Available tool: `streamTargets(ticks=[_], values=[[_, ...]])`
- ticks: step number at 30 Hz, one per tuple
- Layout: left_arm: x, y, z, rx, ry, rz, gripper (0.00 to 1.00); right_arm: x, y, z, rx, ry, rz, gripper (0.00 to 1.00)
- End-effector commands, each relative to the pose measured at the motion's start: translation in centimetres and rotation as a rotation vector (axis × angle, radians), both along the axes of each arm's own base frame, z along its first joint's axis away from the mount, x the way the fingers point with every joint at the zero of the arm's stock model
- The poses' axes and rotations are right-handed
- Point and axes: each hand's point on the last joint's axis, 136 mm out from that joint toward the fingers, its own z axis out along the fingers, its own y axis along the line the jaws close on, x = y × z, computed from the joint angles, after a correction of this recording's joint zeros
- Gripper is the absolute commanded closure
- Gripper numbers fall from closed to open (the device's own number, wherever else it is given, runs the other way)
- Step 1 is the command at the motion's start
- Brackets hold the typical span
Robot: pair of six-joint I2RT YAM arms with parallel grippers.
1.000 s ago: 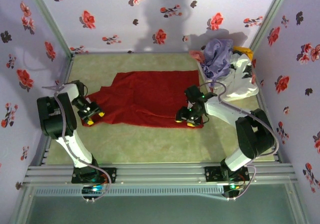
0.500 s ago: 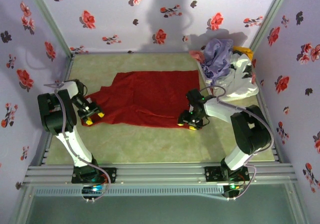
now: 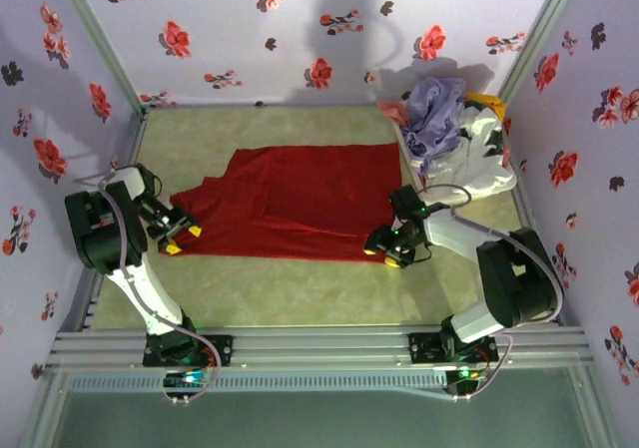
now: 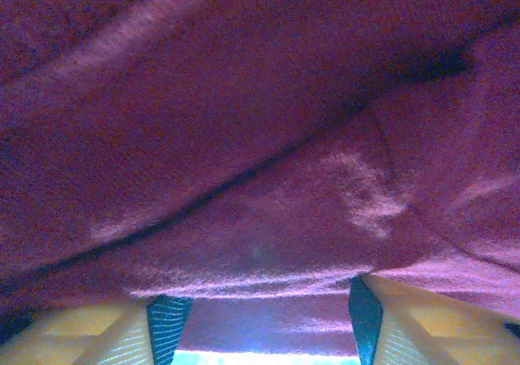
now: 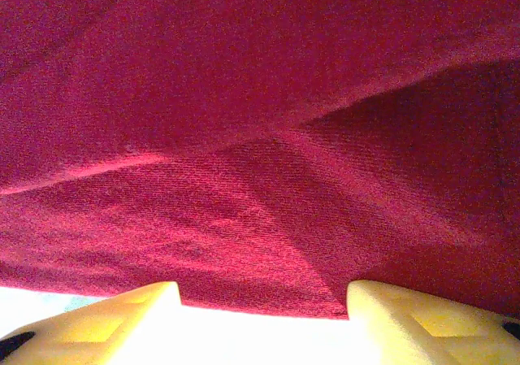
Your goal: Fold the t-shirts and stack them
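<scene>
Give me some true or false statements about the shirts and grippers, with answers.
1. The red t-shirt lies spread on the table. True.
2. The lavender t-shirt lies at the table's left. False: it is heaped on the white basket, back right.
3. The left gripper and right gripper sit at the red t-shirt's near corners. True.
4. The right gripper hovers over the basket. False: it is at the red t-shirt.

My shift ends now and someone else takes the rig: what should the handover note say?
The left gripper: jaws apart at the red t-shirt's near left corner, cloth between the fingers. The right gripper: same at the near right corner. The red t-shirt lies spread flat mid-table; the lavender t-shirt is heaped on the white basket, far right. Done: red one laid out. To do: fold it, then the rest, stack.
</scene>
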Motion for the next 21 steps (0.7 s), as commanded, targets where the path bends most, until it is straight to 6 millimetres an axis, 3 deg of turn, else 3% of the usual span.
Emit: streamTargets(ticks=[1,4,8,14,18,21], values=[[-1.7,2.6,-2.4,0.118,0.077,-0.03,0.39,-5.3,-2.7,-2.4,-0.1,0.192,-0.031,0.4],[-2.3,2.3,-2.2,0.114,0.083,-0.018,0.39,-5.4,-2.0,-1.2,-0.052,0.175,-0.027,0.4],[-1.8,0.8,-0.9,0.052,0.03,0.033,0.38,-3.2,-1.0,2.5,-0.011,0.063,0.005,0.38],[1.3,-0.8,6.4,0.093,-0.193,0.032,0.36,-1.0,-1.2,5.3,-0.042,-0.034,0.034,0.35],[2.0,-4.7,10.8,0.094,-0.318,0.0,0.35,0.5,-1.3,5.3,-0.045,-0.062,0.014,0.34],[1.9,-10.4,11.7,0.01,-0.416,-0.022,0.34,1.8,-1.2,5.5,-0.043,-0.099,-0.011,0.27]])
